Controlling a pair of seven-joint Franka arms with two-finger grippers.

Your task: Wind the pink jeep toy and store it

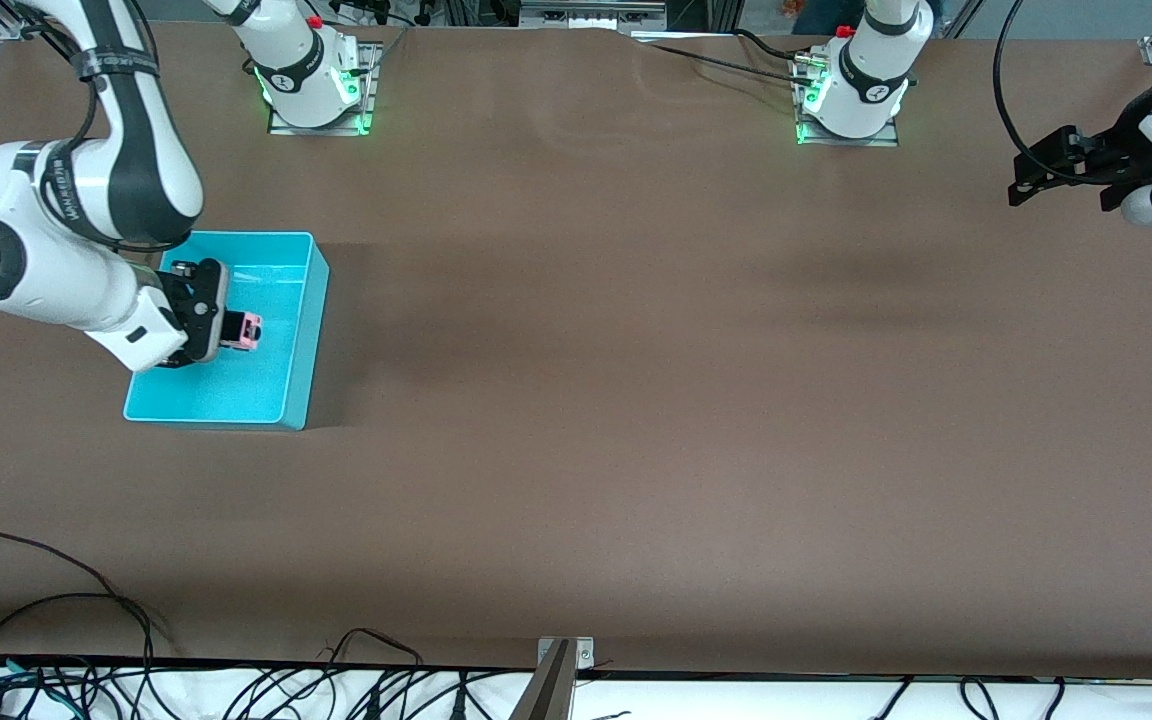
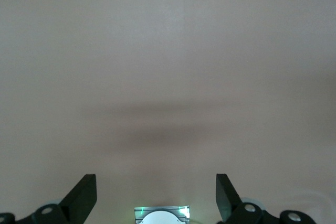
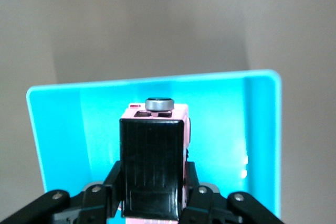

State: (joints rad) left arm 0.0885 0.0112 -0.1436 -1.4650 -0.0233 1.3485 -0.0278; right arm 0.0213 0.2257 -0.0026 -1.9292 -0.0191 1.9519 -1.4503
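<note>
the right hand (image 1: 219, 328), clamped on the pink jeep toy (image 1: 241, 329) over the cyan bin (image 1: 302, 330), could drop it so it bounces out if released from height, while the left hand (image 1: 1061, 170) waits open over the tabletop (image 1: 636, 400).

The only lettering that could be made out was white print on a black band of the right arm (image 1: 61, 190), near its elbow joint in the front view, and it ran sideways and was too small to read with any certainty. A round emblem sat on each robot base (image 1: 281, 78) (image 1: 876, 92), its mark unreadable. Nothing in either wrist view carried text, numbers or signs
</note>
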